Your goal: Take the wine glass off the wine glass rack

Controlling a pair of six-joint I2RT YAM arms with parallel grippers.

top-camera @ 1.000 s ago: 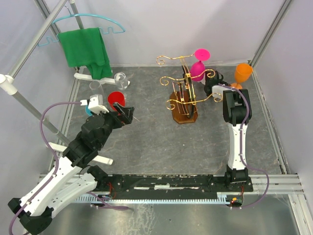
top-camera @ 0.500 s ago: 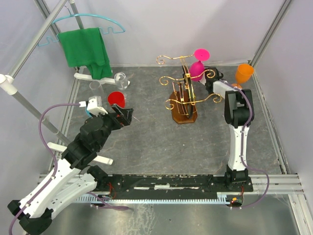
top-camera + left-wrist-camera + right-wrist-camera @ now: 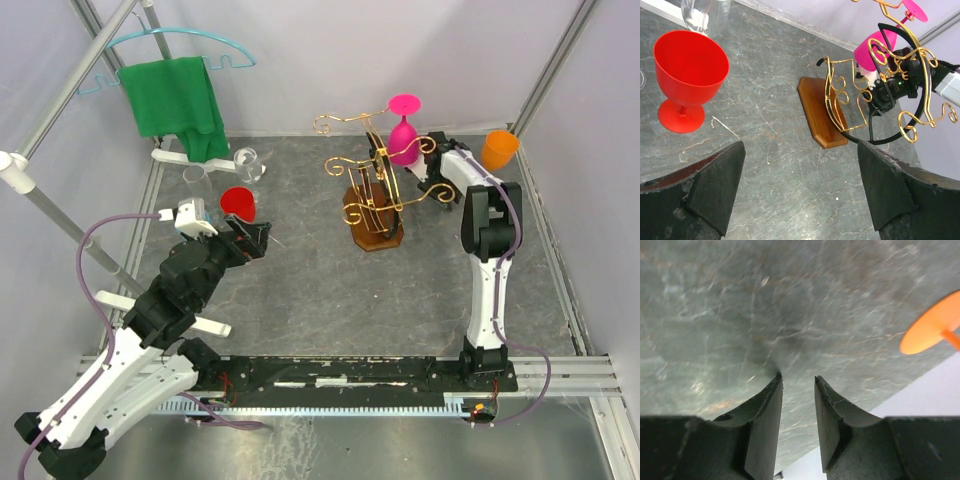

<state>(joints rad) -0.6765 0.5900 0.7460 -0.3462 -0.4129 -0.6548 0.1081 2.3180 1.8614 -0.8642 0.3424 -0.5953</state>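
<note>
Glass (image 3: pixel 403 140) hangs inverted on rack (image 3: pixel 376 231).

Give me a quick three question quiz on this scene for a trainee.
1. True or false: the pink wine glass hangs upside down on the wine glass rack.
2. Which glass stands nearest the left pincer? A red glass, B orange glass, C pink wine glass.
3. Fill in: the open right pincer holds ____.
Key: 1 true; 2 A; 3 nothing.
</note>
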